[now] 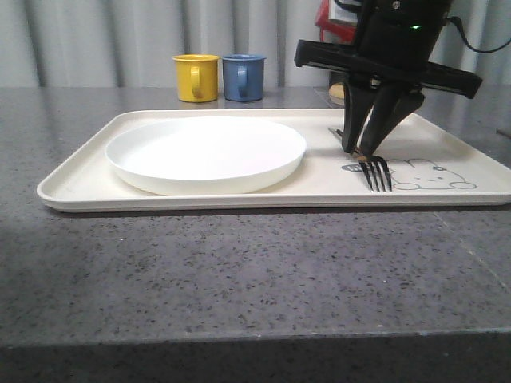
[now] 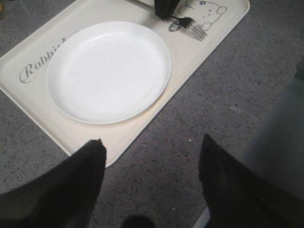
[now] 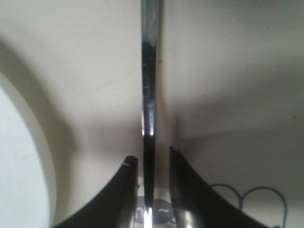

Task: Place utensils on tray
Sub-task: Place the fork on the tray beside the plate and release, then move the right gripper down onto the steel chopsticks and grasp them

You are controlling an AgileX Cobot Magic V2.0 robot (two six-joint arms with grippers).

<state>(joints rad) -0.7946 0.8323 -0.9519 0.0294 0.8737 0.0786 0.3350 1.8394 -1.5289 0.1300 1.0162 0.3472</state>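
Left pincer [image 2: 149,185] hangs wide open over the table [image 1: 239,271], holding nothing. White plate [image 1: 206,153] sits left on the tray [image 1: 72,191]. Fork [image 1: 375,171] lies on the tray's right, over the rabbit drawing; right pincer [image 1: 361,152] straddles its neck, jaws slightly apart, grip uncertain. Thin, stiff, slick steel, light: best pinched across the flat handle.

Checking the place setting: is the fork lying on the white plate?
No, the fork lies on the tray beside the plate.
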